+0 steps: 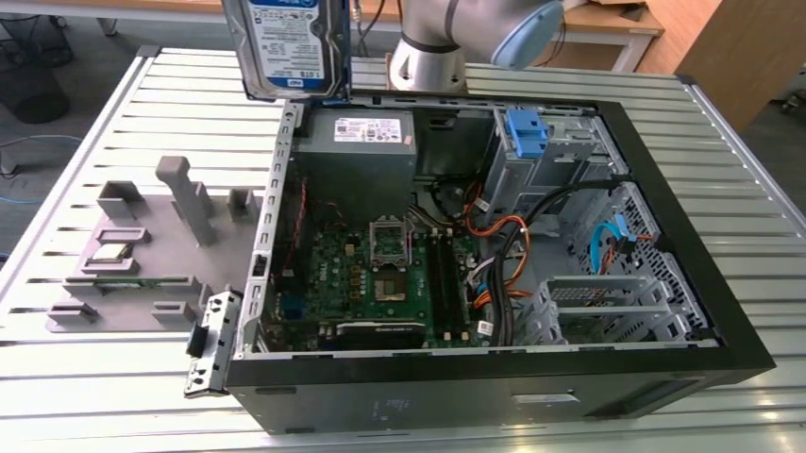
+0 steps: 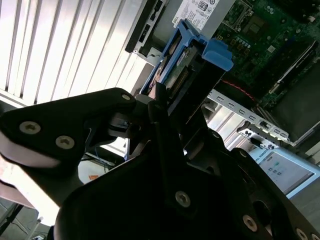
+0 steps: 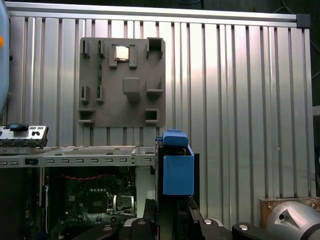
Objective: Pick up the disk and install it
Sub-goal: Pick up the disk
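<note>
Gripper [image 2: 170, 105]: jaws closed on the disk [image 2: 197, 57], clamped on its upper part. The blue caddy end points away from the fingers in both wrist views. Hold looks square, no tilt that I can see.

Exterior view: the disk hangs upright at the top of the frame, left of centre, label toward the camera. Its lower edge is just above the rear corner of the case [image 1: 441, 401] and apart from it. The power supply [image 1: 359, 142] sits just below and to the right of the disk in frame.

Step in hand, as I judge it: the carry over the open case. To do it well:
- firm clamp, so the drive cannot pivot between the jaws
- disk vertical, caddy edges parallel to the case walls
- lower edge clear of the case rim and the cables [image 1: 504, 236]
- slow travel, no swing

Arm [image 1: 435, 42]: pale link and blue-capped joint at top centre of the frame, just right of the disk. Tool appears to point straight down at the table [image 1: 151, 396]; the first wrist view looks down onto the slats and the grey fixture plate [image 3: 122, 80]
</note>
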